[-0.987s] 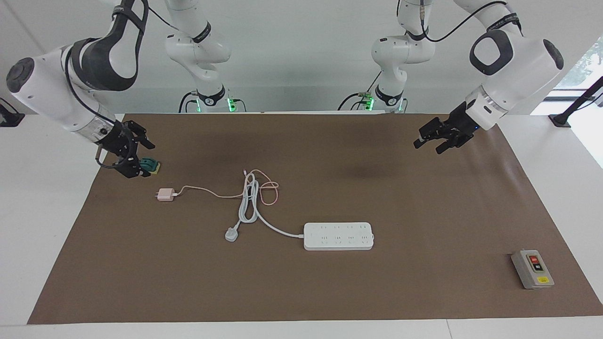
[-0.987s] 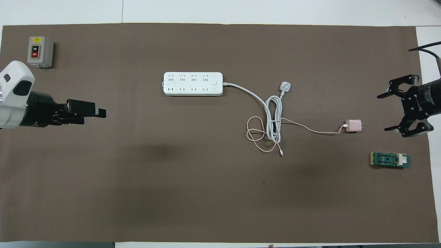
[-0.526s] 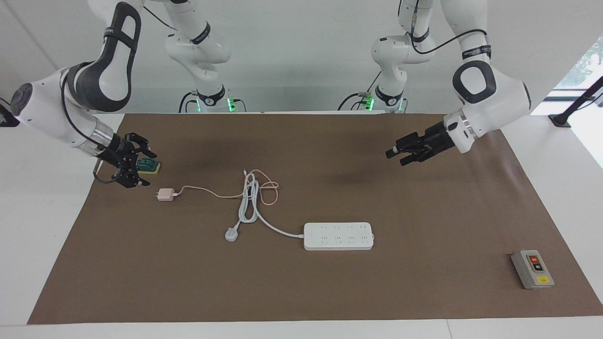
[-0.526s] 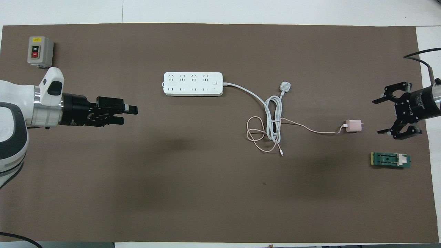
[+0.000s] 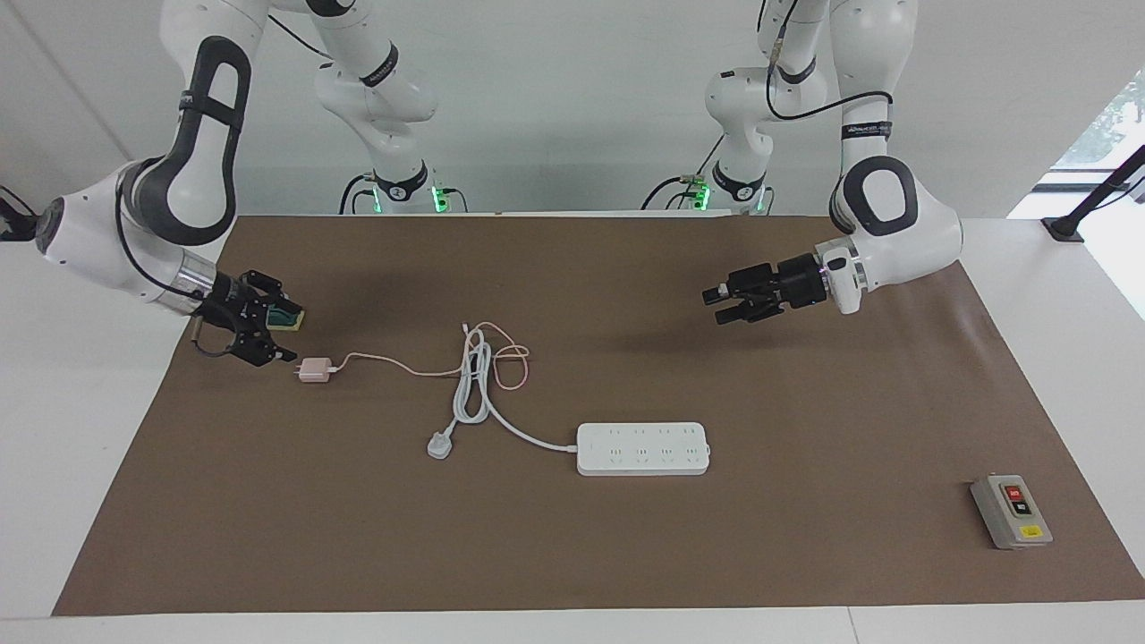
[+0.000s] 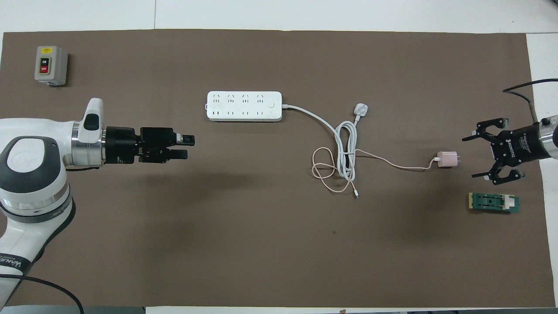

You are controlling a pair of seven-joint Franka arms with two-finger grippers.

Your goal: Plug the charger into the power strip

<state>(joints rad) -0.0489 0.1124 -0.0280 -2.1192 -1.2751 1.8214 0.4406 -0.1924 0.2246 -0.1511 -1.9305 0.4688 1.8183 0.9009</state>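
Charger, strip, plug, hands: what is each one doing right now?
Charger: lying loose on the mat, not plugged in, cable trailing.
Strip: flat on the mat, sockets up, nothing plugged in.
White plug: loose on the mat, cord looped.
Grey box: sitting on the mat near the corner on the left arm's side.
Right hand: open, empty, beside the charger.
Left hand: open, empty, above bare mat.

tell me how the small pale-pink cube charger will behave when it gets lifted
The small pale-pink cube charger looks compact and rigid, probably light. Its thin pink cable looks floppy and loops around the thick white cord, so it may drag or snag.
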